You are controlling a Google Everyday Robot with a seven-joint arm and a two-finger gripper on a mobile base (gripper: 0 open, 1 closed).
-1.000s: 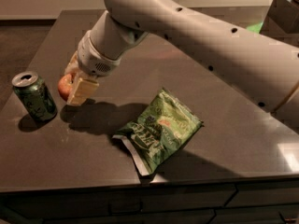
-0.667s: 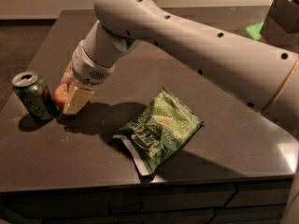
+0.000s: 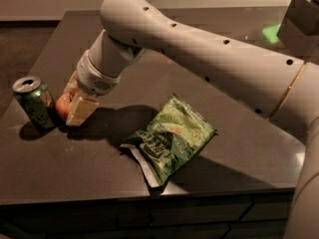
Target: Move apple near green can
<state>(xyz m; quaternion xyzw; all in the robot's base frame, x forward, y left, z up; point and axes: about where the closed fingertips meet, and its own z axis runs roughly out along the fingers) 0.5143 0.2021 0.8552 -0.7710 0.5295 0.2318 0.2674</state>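
Note:
The green can [image 3: 34,102] stands upright near the table's left edge. The red-orange apple [image 3: 63,106] sits right beside the can's right side, low at the table top. My gripper [image 3: 71,105] reaches down from the upper right and is opening around the apple, with one pale finger [image 3: 81,110] on its near side and the other mostly hidden behind it. The big pale arm [image 3: 199,49] crosses the view above the table.
A crinkled green chip bag [image 3: 168,137] lies flat in the middle of the dark table [image 3: 75,163], right of the gripper. The table's front edge runs along the bottom. A grey box [image 3: 299,21] is at the upper right.
The gripper has carried the apple leftward and down toward the green can; the apple now sits right next to the can. The can and chip bag have not moved.

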